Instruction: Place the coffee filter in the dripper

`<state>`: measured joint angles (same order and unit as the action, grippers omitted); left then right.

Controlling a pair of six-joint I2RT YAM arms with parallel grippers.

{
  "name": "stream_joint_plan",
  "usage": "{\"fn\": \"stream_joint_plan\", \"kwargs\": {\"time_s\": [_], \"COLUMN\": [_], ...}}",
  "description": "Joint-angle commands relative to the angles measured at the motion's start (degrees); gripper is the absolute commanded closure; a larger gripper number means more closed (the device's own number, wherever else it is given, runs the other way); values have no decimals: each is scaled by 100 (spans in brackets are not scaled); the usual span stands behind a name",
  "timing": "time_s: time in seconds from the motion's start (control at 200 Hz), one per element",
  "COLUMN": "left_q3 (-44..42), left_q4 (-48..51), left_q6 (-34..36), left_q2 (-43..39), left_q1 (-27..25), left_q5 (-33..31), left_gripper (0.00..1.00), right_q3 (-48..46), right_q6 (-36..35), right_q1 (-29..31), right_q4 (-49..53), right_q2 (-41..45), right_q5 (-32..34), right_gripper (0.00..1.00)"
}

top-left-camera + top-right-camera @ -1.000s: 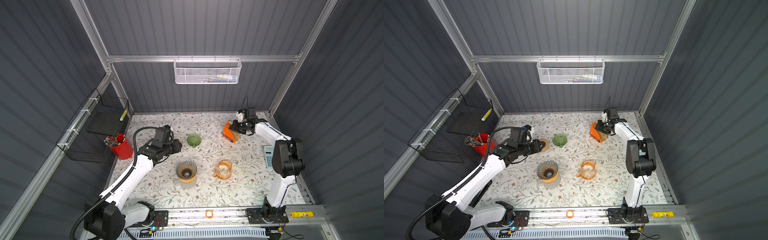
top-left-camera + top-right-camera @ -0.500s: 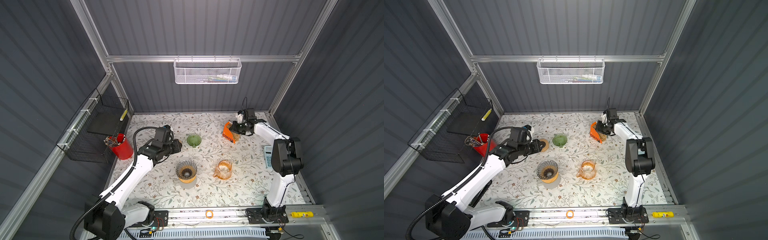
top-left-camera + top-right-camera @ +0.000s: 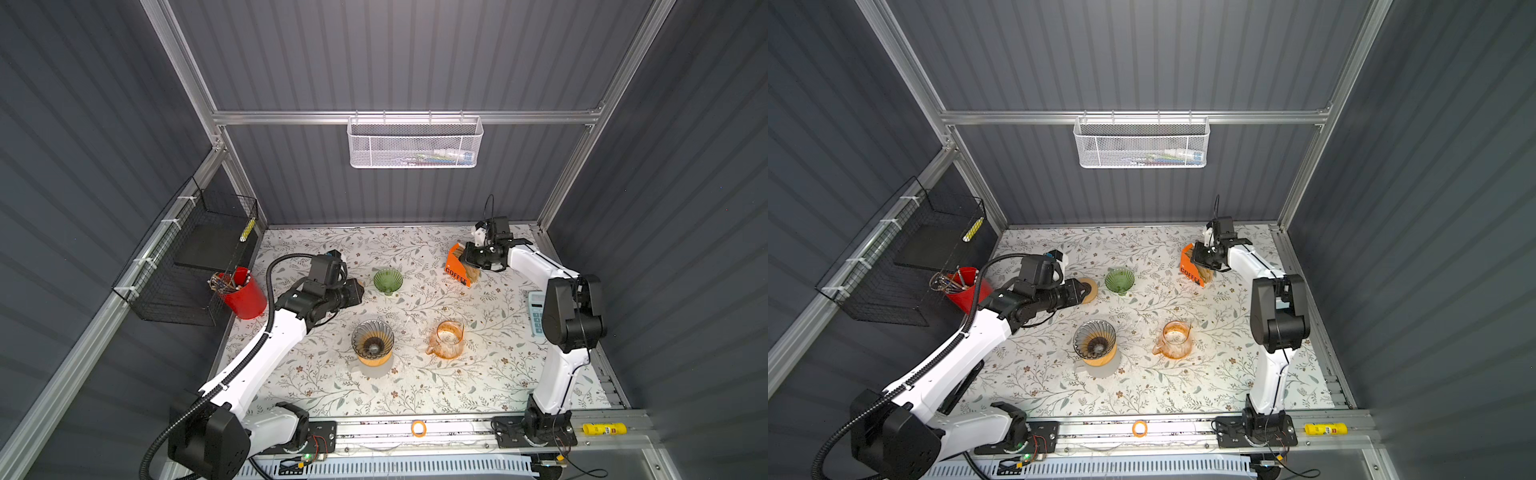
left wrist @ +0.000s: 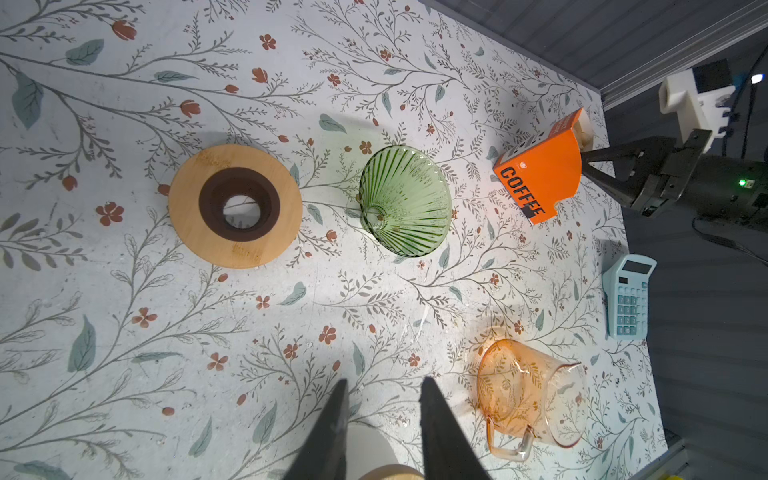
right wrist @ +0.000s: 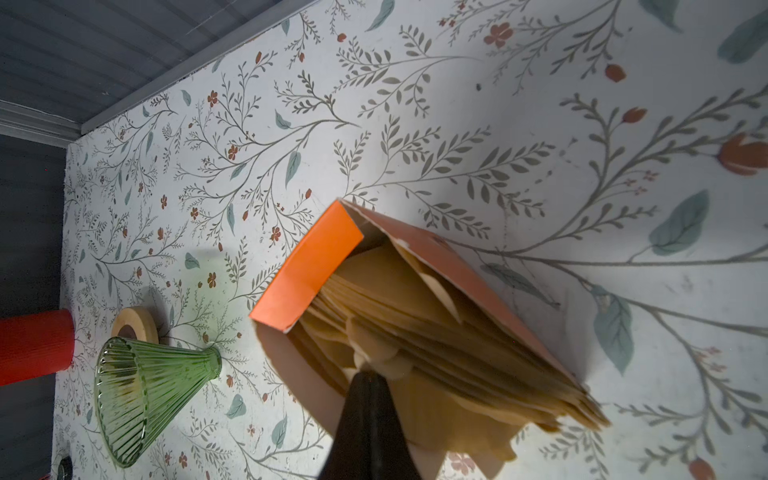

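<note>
moved: the right gripper (image 3: 468, 262) has closed its fingers at the orange box (image 3: 455, 269) since the earlier frame. The left arm (image 3: 266, 353) and everything on the mat (image 3: 332, 395) are where they were.
count: two drippers, a green dripper (image 3: 387, 280) and a dark dripper (image 3: 372, 338) sitting on a white cup (image 3: 374, 370). One loose wooden ring (image 3: 1090, 289), one orange pitcher (image 3: 446, 338), one red cup (image 3: 245, 295), one calculator (image 3: 536, 318), one box. Two wall baskets: a white basket (image 3: 415, 143) and a black basket (image 3: 191, 266).
edges: the box is at the upper right of the mat, near the back wall. The calculator is on the mat's right edge, partly hidden by the right arm (image 3: 569, 316). The red cup is at the left edge.
room: bare mat between the green dripper and the box. There is also a wide bare strip along the bottom of the mat in both top views.
right fingers: pressed together, tips pinching the edge of one filter (image 5: 374, 361) at the front of the filter stack (image 5: 436, 328).
left fingers: the left gripper (image 4: 384, 380) is partly open with nothing between the tips. It is held above the mat, left of centre.
filter: still in the box, in neither dripper.
</note>
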<state>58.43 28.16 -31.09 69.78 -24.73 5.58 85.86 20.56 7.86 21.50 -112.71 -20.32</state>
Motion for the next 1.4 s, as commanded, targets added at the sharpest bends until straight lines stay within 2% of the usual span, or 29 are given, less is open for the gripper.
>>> {"fn": "stream_joint_plan", "kwargs": {"time_s": [0.0, 0.11, 0.625, 0.675, 0.736, 0.836, 1.396], "left_q3": [-68, -64, -126, -128, -130, -129, -97], "left_q4": [-39, -63, -66, -57, -59, -48, -75], "left_q6": [22, 24, -5, -3, -3, -11, 4], "left_q2": [2, 3, -96, -112, -121, -116, 27], "left_q1": [-14, -10, -14, -14, -14, -14, -14], "left_q5": [46, 57, 83, 83, 74, 66, 74], "left_gripper": [69, 69, 69, 69, 69, 69, 69], "right_q3": [37, 3, -246, -239, -215, -134, 193], "right_q6": [-52, -78, -52, -61, -57, -52, -10], "right_q1": [-21, -21, -21, -21, -21, -12, 15], "right_q4": [214, 248, 216, 215, 206, 206, 214], "right_q2": [158, 246, 548, 518, 473, 373, 47], "right_q5": [54, 293, 290, 277, 260, 196, 176], "right_gripper": [100, 100, 100, 90, 84, 80, 82]}}
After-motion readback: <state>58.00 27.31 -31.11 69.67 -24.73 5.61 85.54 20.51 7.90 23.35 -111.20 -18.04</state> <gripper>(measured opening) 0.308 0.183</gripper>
